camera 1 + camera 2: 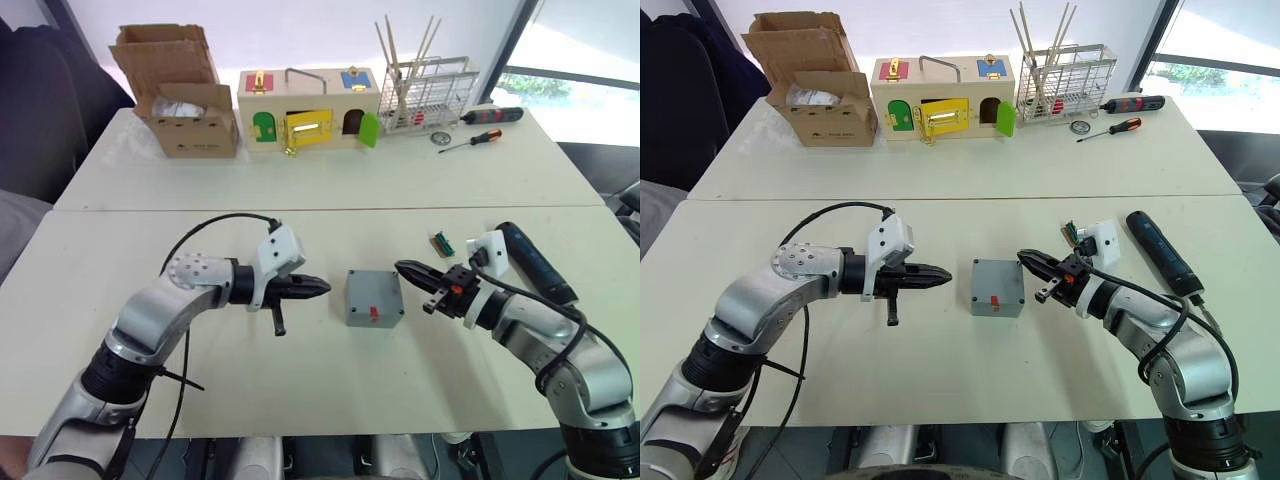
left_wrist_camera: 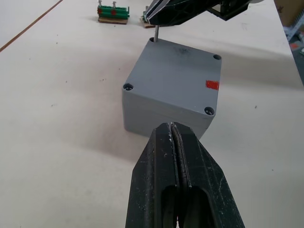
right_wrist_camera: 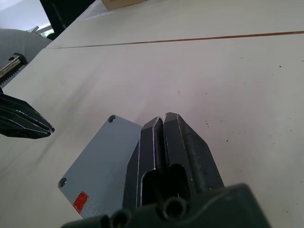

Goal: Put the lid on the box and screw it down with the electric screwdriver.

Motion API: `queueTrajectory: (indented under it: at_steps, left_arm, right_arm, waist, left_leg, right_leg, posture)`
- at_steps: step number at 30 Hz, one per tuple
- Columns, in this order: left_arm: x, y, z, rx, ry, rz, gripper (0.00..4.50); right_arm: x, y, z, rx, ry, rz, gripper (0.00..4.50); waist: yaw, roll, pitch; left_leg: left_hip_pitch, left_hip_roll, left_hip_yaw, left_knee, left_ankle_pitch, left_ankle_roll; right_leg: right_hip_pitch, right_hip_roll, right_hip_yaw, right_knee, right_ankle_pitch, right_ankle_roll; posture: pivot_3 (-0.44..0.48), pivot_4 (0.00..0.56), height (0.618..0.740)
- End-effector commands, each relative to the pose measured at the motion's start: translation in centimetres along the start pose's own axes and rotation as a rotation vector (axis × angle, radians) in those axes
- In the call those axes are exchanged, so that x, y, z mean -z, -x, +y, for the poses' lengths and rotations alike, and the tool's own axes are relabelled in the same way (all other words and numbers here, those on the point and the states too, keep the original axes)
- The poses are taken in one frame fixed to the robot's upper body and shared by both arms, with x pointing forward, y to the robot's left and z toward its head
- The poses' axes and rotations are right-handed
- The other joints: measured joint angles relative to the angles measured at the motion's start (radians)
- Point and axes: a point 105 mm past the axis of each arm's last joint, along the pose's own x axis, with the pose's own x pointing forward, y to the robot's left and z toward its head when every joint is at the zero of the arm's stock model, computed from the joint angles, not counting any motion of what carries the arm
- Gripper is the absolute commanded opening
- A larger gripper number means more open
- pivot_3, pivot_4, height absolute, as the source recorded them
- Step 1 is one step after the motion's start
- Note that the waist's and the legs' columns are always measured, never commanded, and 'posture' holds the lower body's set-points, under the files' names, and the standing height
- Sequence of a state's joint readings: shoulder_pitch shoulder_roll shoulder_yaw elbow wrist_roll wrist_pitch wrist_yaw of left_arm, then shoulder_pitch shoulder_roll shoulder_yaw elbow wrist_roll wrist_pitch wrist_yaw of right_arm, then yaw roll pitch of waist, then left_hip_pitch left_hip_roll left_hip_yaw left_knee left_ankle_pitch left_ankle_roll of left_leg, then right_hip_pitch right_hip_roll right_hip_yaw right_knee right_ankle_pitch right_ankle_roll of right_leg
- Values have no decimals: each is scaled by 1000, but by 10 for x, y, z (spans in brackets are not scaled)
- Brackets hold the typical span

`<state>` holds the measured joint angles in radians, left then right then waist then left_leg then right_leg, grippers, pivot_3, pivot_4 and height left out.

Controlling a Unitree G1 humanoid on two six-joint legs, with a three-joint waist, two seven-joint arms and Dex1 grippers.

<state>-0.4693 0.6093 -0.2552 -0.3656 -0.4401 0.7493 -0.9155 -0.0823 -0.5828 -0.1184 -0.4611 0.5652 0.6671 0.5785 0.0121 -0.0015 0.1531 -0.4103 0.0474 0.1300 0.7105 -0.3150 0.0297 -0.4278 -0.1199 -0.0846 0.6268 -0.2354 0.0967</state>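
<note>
Lid (image 1: 375,294): seated on box (image 2: 164,116), table (image 1: 320,390) centre, between both grippers. Rigid, light plastic (likely slides if pushed); steady by the side walls. Left gripper (image 1: 318,288) clenched, empty. Right gripper (image 1: 410,271) clenched on a screw (image 2: 156,33) at a corner hole. Screwdriver (image 1: 537,262) beside right arm.

We are seeing the grey lid (image 1: 373,292) sitting flush on the box (image 2: 166,121), mid-counter; the electric screwdriver (image 1: 537,262) is lying flat, rightward.
</note>
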Motion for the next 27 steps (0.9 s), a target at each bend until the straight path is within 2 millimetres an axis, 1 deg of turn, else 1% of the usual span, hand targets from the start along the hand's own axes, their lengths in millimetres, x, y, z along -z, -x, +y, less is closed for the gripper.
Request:
queueTrajectory:
  at_steps: [1, 12, 13, 14, 15, 19, 20, 21, 22, 25, 27]
  left_arm:
    - [-10, 2, 1, -6, -51, -24, 0]
    - [-10, 3, 2, -15, -57, -24, 0]
    - [-10, 3, 2, -15, -58, -25, 0]
    - [-11, 3, 2, -15, -59, -25, 0]
    - [-11, 3, 2, -14, -60, -26, 0]
    - [-12, 1, 3, -10, -64, -36, 0]
    - [-14, 0, 3, -7, -65, -43, 0]
    - [-16, -1, 3, -2, -63, -56, 0]
    - [-20, -2, 2, 6, -61, -79, 0]
    - [-36, -4, -2, 42, -59, -147, 0]
    - [-45, -5, -10, 85, -82, -167, 0]
  right_arm:
    - [-7, -4, 1, -11, 33, -33, 43]
    - [1, -5, -1, -13, 58, -3, 43]
    - [1, -5, -2, -14, 61, -1, 588]
    - [1, -4, -1, -15, 62, -1, 921]
    - [1, -4, -2, -15, 64, -1, 1407]
    - [-3, -2, -4, -11, 73, -4, 3494]
    - [-5, -1, -5, -10, 81, -3, 3946]
    - [-8, 1, -7, -1, 89, -7, 4304]
    - [-17, 6, -13, 19, 92, -18, 4474]
    - [-43, 24, -31, 64, 57, -23, 4474]
    - [-57, 41, -54, 134, 80, 52, 4474]
  waist:
    - [0, 0, 0]
    - [0, 0, 0]
    - [0, 0, 0]
    - [0, 0, 0]
    - [0, 0, 0]
    - [0, 0, 0]
    - [0, 0, 0]
    - [1, 0, 0]
    - [1, 0, 0]
    - [2, 0, 1]
    - [1, 1, 1]
  left_leg:
    - [0, 0, 0, 0, 0, 0]
    - [0, 0, 0, 0, 0, 0]
    - [0, 0, 0, 0, 0, 0]
    - [0, 0, 0, 0, 0, 0]
    - [0, 0, 0, 0, 0, 0]
    - [0, 0, 0, 0, 0, 0]
    - [0, 0, 0, 0, 0, 0]
    - [0, 0, 0, 0, 0, 0]
    - [0, 0, 0, 0, 0, 0]
    - [0, 0, 0, 0, 0, 0]
    - [0, 0, 0, 0, 0, 0]
  right_leg:
    - [0, 0, 0, 0, 0, 0]
    - [0, 0, 0, 0, 0, 0]
    - [0, 0, 0, 0, 0, 0]
    - [0, 0, 0, 0, 0, 0]
    - [0, 0, 0, 0, 0, 0]
    - [0, 0, 0, 0, 0, 0]
    - [0, 0, 0, 0, 0, 0]
    - [0, 0, 0, 0, 0, 0]
    - [0, 0, 0, 0, 0, 0]
    - [0, 0, 0, 0, 0, 0]
    - [0, -1, 0, 0, 0, 0]
  posture:
    - [0, 150, 728]
    - [0, 150, 728]
    - [0, 150, 728]
    - [0, 150, 728]
    - [0, 150, 728]
    - [0, 150, 728]
    - [0, 150, 728]
    - [0, 150, 728]
    - [0, 150, 728]
    - [0, 150, 728]
    - [0, 150, 728]
